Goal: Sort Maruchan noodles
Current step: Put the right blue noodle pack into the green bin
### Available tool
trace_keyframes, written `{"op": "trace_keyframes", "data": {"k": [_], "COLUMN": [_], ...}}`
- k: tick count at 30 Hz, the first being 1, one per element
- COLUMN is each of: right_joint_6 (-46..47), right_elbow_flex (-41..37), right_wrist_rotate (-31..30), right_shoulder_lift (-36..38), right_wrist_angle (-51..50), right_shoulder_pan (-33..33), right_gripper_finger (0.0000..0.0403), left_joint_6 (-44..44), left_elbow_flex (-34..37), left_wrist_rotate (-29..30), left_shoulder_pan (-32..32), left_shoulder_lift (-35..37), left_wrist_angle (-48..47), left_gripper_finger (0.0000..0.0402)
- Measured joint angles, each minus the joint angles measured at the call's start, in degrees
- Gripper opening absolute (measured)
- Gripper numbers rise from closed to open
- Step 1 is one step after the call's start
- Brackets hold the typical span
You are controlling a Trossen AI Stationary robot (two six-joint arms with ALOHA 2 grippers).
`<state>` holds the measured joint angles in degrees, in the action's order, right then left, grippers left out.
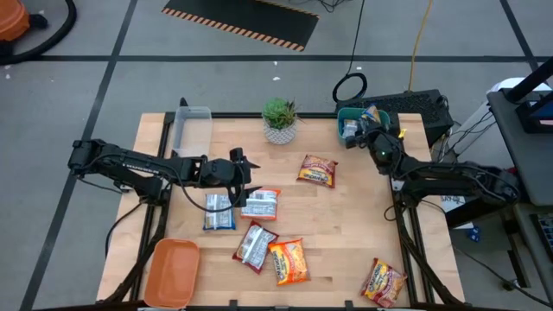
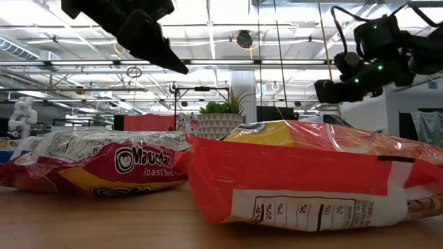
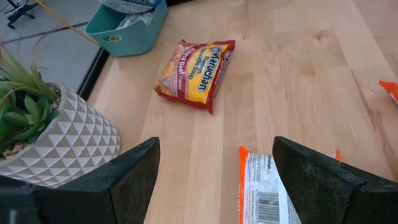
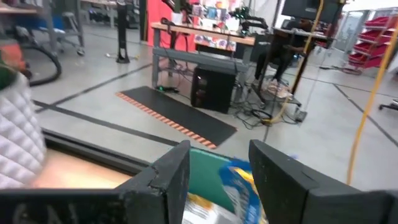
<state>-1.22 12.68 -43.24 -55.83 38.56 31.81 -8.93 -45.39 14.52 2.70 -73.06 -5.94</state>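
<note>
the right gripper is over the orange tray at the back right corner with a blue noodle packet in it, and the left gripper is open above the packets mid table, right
Not quite: the tray under the right gripper is teal, as the high view shows. The orange tray sits at the front left corner. The rest holds: a blue packet lies in it, and the left gripper is open above the mid-table packets.

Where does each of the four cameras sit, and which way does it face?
High: above the table, looking straight down; both arms show.
Low: at tabletop height, facing across two near packets into the room; both arms overhead.
Left wrist: on the left arm, facing over its open fingers at a packet, the plant and the teal tray.
Right wrist: on the right arm, over the teal tray, facing the room.
Shared: both wrist views show the teal tray.
</note>
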Motion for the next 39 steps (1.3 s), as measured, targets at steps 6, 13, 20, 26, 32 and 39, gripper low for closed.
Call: {"op": "trace_keyframes", "data": {"k": [6, 13, 20, 26, 32, 39], "right_joint_6": [4.22, 12.59, 13.71, 14.09, 15.57, 15.88], "right_elbow_flex": [7.83, 25.89, 39.12, 40.58, 41.31, 41.43], "right_wrist_rotate": [-5.04, -3.24, -9.19, -4.33, -1.4, -0.05], "right_shoulder_lift": [-0.09, -4.08, -15.97, -25.62, -28.46, -28.22], "right_wrist_angle": [-15.36, -42.82, -56.7, -55.86, -56.36, -58.85], "right_shoulder_pan": [-2.68, -5.61, -4.13, 1.19, 5.18, 6.05], "right_gripper_finger": [0.016, 0.0173, 0.021, 0.0233, 0.0274, 0.0323], "left_joint_6": [0.07, 0.48, 0.59, 1.26, 3.49, 4.57], "left_elbow_flex": [0.0, 0.0, 0.0, 0.0, 0.03, 2.7], "left_wrist_rotate": [0.0, 0.0, 0.02, 0.07, 0.31, 0.33], "left_shoulder_pan": [0.02, 0.01, -0.05, -0.23, -0.37, -0.33], "left_shoulder_lift": [0.0, 0.0, 0.0, 0.0, 0.0, -0.02], "left_wrist_angle": [-0.37, 0.24, 0.33, 1.75, 0.86, 1.11], "left_gripper_finger": [0.0317, 0.0317, 0.0317, 0.0317, 0.0317, 0.0317]}}
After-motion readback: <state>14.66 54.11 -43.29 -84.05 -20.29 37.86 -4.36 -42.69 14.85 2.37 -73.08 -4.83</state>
